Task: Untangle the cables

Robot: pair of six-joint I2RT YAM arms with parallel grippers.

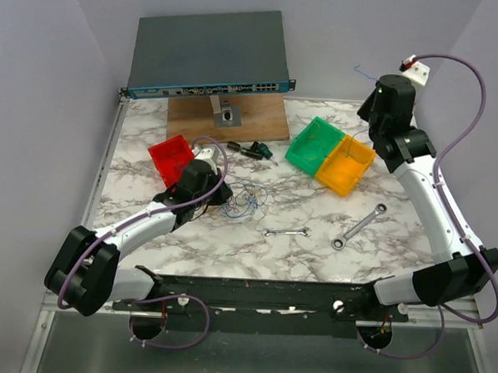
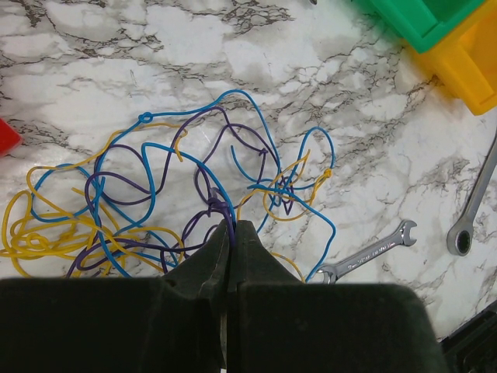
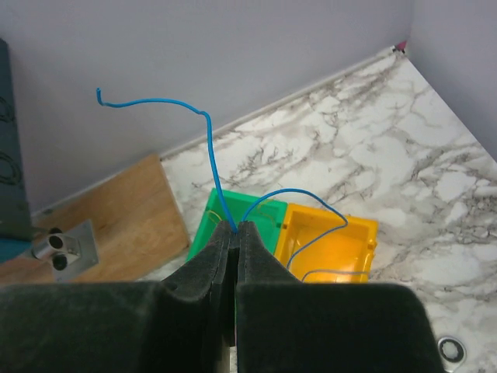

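Note:
A tangle of blue, purple and yellow cables (image 2: 178, 194) lies on the marble table; it also shows in the top view (image 1: 247, 199). My left gripper (image 2: 231, 225) sits low at the near edge of the tangle, shut on a purple cable (image 2: 221, 208). In the top view the left gripper (image 1: 221, 193) is just left of the tangle. My right gripper (image 3: 237, 227) is raised high above the bins, shut on a separate blue cable (image 3: 210, 148). One end of it curls up towards the wall and the other loops down over the yellow bin. In the top view the right gripper (image 1: 373, 99) is at the back right.
Green bin (image 1: 315, 144) and yellow bin (image 1: 346, 165) stand side by side at the back right, below the right gripper. A red bin (image 1: 170, 157) is left of the tangle. Two wrenches (image 1: 287, 232) (image 1: 360, 224) lie in front. A network switch (image 1: 210, 55) and a wooden board (image 1: 253, 116) are at the back.

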